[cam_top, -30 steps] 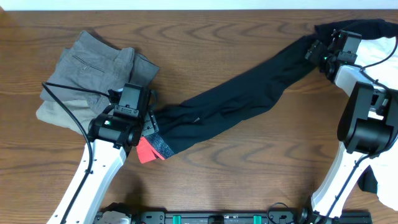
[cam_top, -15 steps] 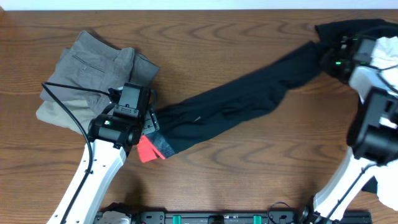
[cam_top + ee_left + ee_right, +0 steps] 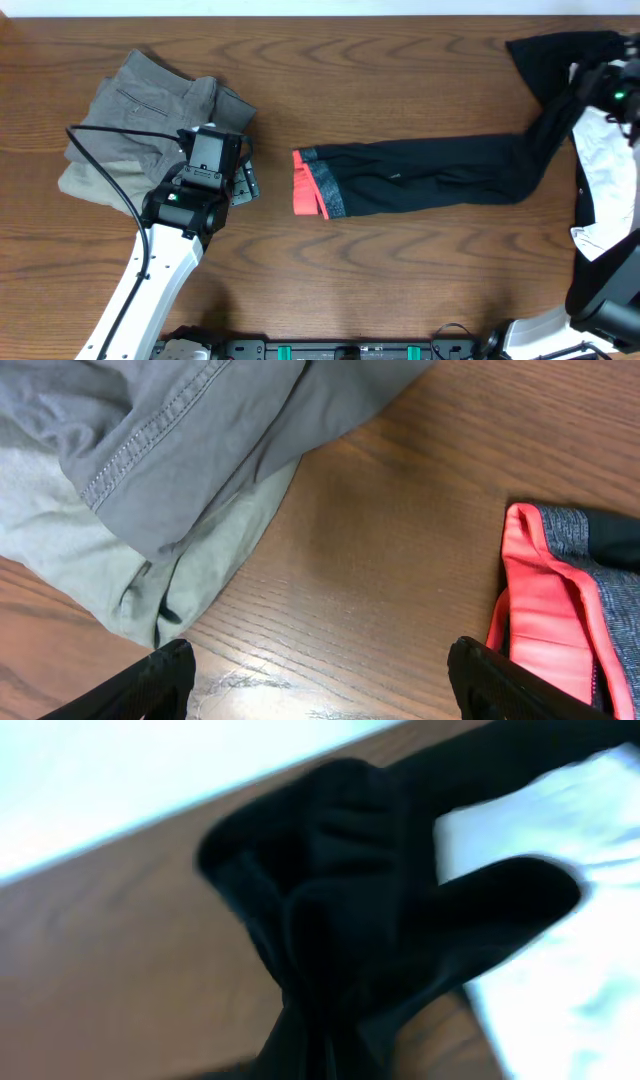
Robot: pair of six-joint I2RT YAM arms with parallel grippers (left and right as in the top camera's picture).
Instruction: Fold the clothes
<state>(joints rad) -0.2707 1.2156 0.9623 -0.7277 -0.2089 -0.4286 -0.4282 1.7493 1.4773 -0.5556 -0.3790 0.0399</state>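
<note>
1. Far left: a folded grey garment (image 3: 160, 105) sits on a beige one (image 3: 85, 180), near the desk's (image 3: 400, 290) left edge. There's bare wood in front of the pile.
2. The left arm comes up from the front edge. Its left claw (image 3: 320, 685) is released, spread wide and high over bare wood, with the pile's corner just to its left. It holds nothing and sits where it was a second ago.
3. There's now an open strip of desk between that claw and the red waistband (image 3: 303, 185). A second ago the waistband was tucked right at the claw.
4. The black trousers (image 3: 430, 185) lie nearly flat across the middle, with the grey band (image 3: 332, 192) just past the red. Before, they ran diagonally up to the right. There's plenty of free wood in front and behind.
5. Far right: the leg bends up to the right claw (image 3: 592, 85), which is clenched on the trousers' leg end near the desk's back right corner. The wrist view is a blurry bunch of black cloth.
6. The right arm has swung further out and is mostly past the frame edge. A white garment (image 3: 600, 170) lies under it.
</note>
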